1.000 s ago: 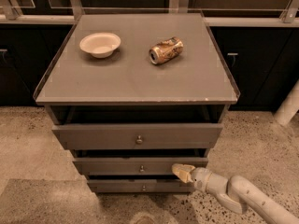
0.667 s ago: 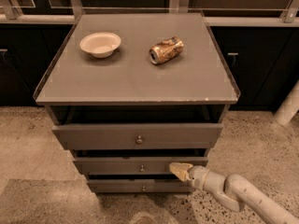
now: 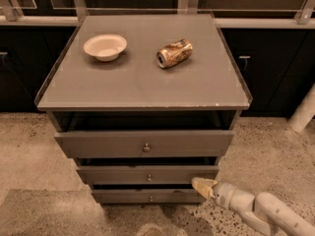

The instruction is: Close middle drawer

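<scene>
1. The bowl sits loose on the cabinet top, well above the left half of the middle drawer. A hard slam could jolt the cabinet and make the bowl slide.
2. The middle drawer is the second front down, under the top drawer and over the bottom drawer. It stands partly pulled out, with a dark gap above it. Its knob is at the centre of the front, so a push far to the right of it may skew the drawer and jam it.
3. The can lies on its side above the drawer's right half, and a jolt could set it rolling.
4. The gripper is at the lower right corner of the middle drawer's front. I cannot tell whether it is wide or narrow, or whether it touches the wood. This low, it could slip under the front edge and shove the bottom drawer instead, or slide off the right end.
5. The arm reaches in from below and right of the drawer. A slanted push from there may glance off.
</scene>
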